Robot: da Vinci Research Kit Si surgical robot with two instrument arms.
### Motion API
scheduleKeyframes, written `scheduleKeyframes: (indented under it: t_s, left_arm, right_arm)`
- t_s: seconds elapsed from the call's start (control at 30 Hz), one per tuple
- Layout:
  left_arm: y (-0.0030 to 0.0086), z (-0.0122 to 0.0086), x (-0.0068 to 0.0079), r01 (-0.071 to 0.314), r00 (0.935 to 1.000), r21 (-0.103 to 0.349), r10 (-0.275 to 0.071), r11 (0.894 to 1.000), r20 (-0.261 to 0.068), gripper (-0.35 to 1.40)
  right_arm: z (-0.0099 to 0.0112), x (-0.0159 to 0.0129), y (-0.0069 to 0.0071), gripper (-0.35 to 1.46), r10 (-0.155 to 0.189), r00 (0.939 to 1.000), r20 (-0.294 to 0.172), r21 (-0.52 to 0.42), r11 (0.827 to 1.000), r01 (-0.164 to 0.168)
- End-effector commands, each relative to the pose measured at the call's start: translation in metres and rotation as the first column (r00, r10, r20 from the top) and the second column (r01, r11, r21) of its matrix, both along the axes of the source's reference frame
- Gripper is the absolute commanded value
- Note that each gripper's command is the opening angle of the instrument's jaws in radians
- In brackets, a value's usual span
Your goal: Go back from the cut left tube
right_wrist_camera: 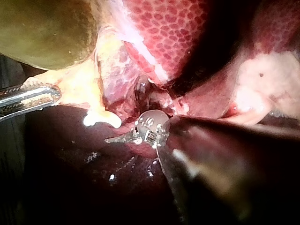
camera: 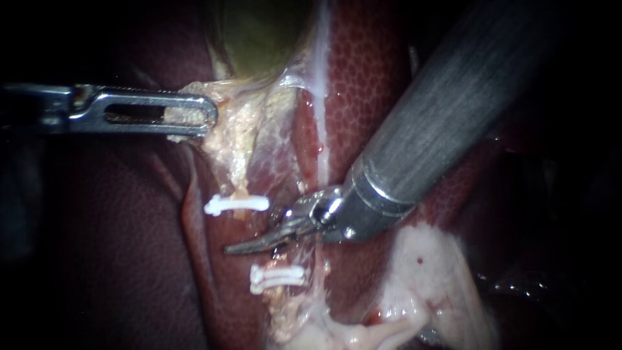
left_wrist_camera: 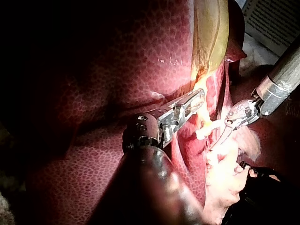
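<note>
On the bench-top liver [camera: 363, 65], the tube [camera: 240, 181] lies cut in 2, with 1 clip [camera: 236, 205] on the upper stump and 2 lower clips [camera: 277, 277] on the other. The right instrument [camera: 243, 246], jaws together and holding nothing, has its tip in the gap between the stumps. The cut looks complete, but the retreat is not yet made, and the whole path out toward the upper right remains. The left instrument [camera: 194, 115] is clamped on pale tissue [camera: 227, 139] below the gallbladder [camera: 259, 32], well apart from the cut.
</note>
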State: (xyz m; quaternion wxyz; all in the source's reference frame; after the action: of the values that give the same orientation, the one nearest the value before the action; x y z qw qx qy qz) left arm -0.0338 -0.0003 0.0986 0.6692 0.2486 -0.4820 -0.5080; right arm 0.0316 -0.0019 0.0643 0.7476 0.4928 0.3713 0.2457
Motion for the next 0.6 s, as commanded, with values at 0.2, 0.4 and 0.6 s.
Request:
scheduleKeyframes:
  t_s: [0.2,0.4,0.6]
  left_arm:
    - [0.0000,0.0000,0.0000,0.000,1.0000,0.000,0.000,1.000,0.000,-0.35]
    - [0.0000,0.0000,0.0000,0.000,1.0000,0.000,0.000,1.000,0.000,-0.35]
    - [0.0000,0.0000,0.0000,0.000,1.0000,0.000,0.000,1.000,0.000,-0.35]
  right_arm:
    - [0.0002,0.0000,-0.0002,-0.35,-0.008,0.9999,-0.013,-0.020,1.000,0.007]
    - [0.0002,0.0000,-0.0002,0.42,-0.012,0.9995,-0.030,-0.037,0.999,0.010]
    - [-0.0001,0.0001,-0.0002,0.94,-0.002,0.9988,-0.049,-0.034,0.999,0.000]
